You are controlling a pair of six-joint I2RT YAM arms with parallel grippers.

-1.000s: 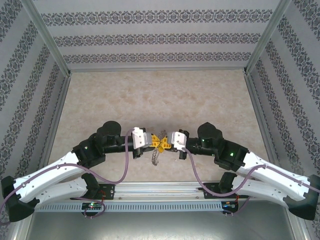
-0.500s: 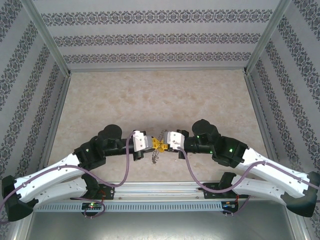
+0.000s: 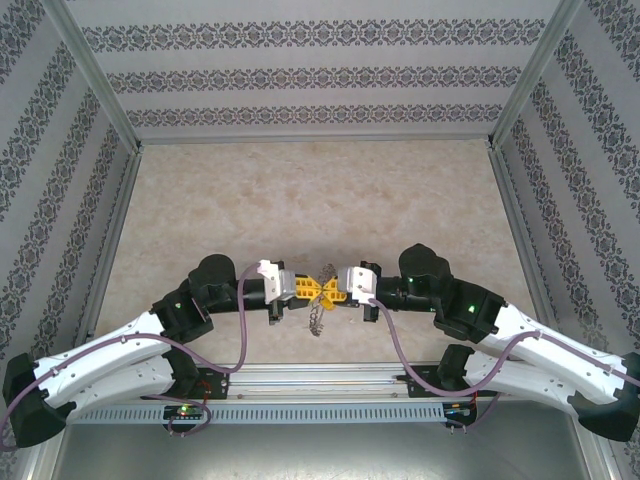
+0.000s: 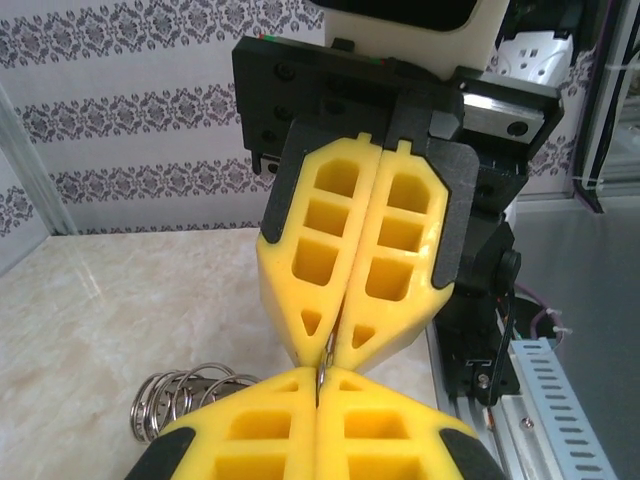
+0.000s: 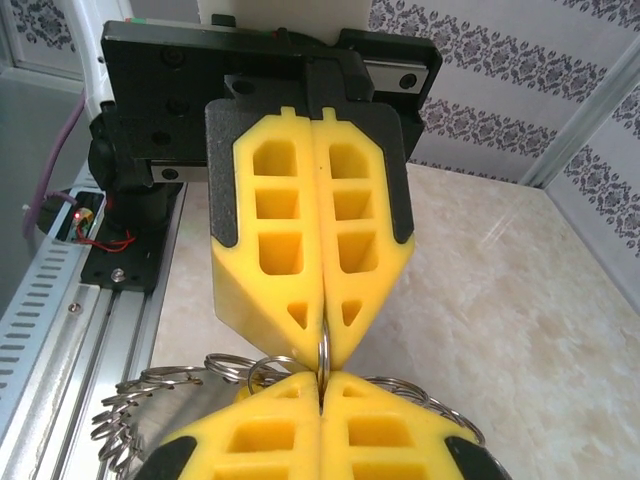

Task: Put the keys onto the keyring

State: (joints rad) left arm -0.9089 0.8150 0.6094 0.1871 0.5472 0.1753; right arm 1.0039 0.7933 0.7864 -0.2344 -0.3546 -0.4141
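Both jaws are shut tight. In the top view, the left jaws and the right jaws meet tip to tip near the front of the desk. The keyring hangs down from where they meet, like a floppy little chain. It looks lifted off the desk, but that is hard to be sure of from above.

In the left wrist view, the left jaws sit at the bottom and the right jaws face them from above. The yellow tips almost touch. A thin bit of metal shows right in the crack between them. Some round wire loops of the keyring show low on the left.

In the right wrist view, the right jaws are at the bottom and the left jaws point down at them. One thin loop of the keyring runs from one crack to the other, so both jaws seem to pinch the same loop. More loops fan out low on both sides.

The step looks like holding the ring from two sides, maybe to pull a gap open. Next, one side needs to hold firm while the other tugs softly. Then a key has to come to the gap.

It is hard to tell if any of the metal bits is a key. The yellow tips hide the spot where the loop is pinched. The lowest loops are cut off at the picture's edge.
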